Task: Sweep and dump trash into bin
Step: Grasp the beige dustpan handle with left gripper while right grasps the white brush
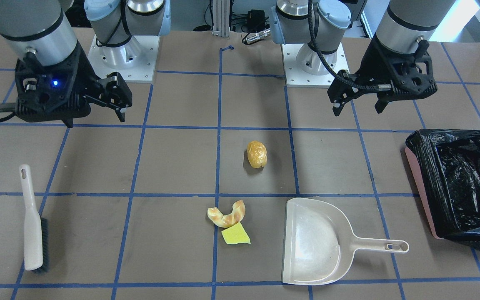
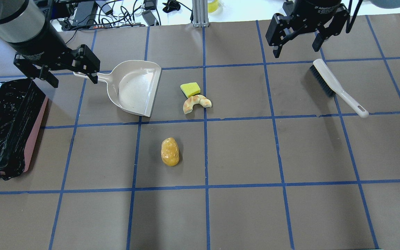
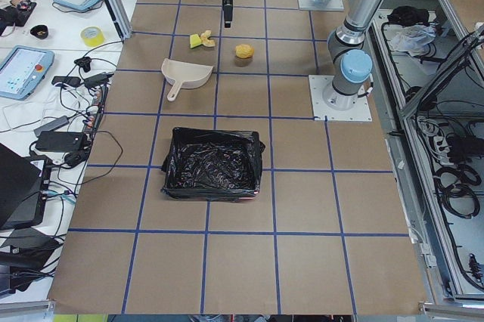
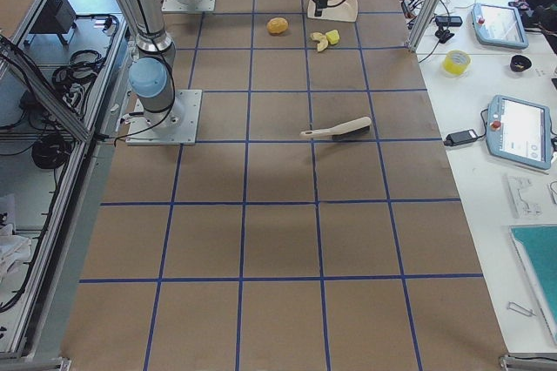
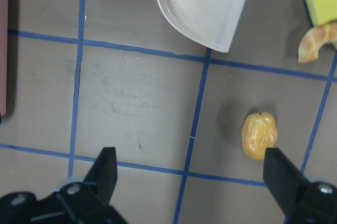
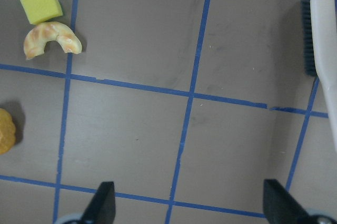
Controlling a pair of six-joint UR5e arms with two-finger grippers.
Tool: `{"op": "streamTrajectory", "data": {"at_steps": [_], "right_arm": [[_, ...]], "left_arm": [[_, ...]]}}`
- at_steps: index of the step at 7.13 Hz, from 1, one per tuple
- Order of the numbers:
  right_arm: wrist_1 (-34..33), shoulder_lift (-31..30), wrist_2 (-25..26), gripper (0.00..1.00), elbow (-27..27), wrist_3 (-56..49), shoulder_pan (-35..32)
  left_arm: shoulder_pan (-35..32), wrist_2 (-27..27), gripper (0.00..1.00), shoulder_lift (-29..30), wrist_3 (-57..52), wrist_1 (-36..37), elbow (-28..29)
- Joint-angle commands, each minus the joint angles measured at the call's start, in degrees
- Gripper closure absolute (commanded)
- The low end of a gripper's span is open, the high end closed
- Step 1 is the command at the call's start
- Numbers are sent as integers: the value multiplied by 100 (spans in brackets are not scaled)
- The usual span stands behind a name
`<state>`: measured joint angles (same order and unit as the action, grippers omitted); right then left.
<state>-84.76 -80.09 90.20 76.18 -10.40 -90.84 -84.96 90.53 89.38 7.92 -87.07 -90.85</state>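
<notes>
The three bits of trash are sitting mid-table, between the two arms. The lump (image 2: pixel 169 151) is off on its own, nearest the robot. Its long axis runs roughly toward and away from the robot. Further out there's the crust (image 2: pixel 196 103), an arch with the open side facing back at the robot. The sponge (image 2: pixel 190 89) lies flat, touching the crust's far side.

The dustpan (image 2: pixel 135 88) is just beside those two on the robot's left. Its mouth faces them and its handle points off toward the bin (image 2: pixel 2 121). The bin sits at the left end of the table (image 2: pixel 241 152), long axis toward and away from the robot, with the black liner gaping upward.

The left gripper (image 2: pixel 74 80) hangs well up off the table, jaws spread wide, holding nothing. From overhead it lines up with the dustpan handle, but the front view shows it's high above and not touching. All the trash is off to its right. In its wrist view the lump shows close to one fingertip.

The right gripper (image 2: pixel 296 50) is up high too, jaws wide apart and empty. The brush (image 2: pixel 335 86) lies diagonally on the table under it, with the bristle end nearer the gripper and the bristles facing the trash. The handle tip points out to the robot's right and back toward it. The trash is well apart from this gripper, over on its left.
</notes>
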Motion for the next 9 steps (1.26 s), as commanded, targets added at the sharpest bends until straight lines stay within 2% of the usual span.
{"op": "streamTrajectory", "data": {"at_steps": [1, 3, 4, 5, 7, 9], "right_arm": [[-538, 579, 321, 0, 2, -1685, 878], [-989, 1282, 629, 0, 72, -3016, 1566], [-1016, 1442, 708, 0, 229, -3899, 1830], [-1338, 1443, 726, 0, 622, -4509, 2111], [-1840, 1426, 709, 0, 1440, -4541, 2131], [-2053, 1418, 788, 0, 1881, -4498, 2132]], "left_arm": [[23, 43, 0, 316, 2449, 582, -3], [75, 262, 0, 571, 3815, 744, -20], [84, 1099, 0, 676, 4484, 953, -116], [128, 1159, 0, 721, 4673, 1425, -152], [382, 1168, 0, 922, 5540, 1500, -143], [453, 1177, 0, 1195, 6849, 1517, -30]]}}
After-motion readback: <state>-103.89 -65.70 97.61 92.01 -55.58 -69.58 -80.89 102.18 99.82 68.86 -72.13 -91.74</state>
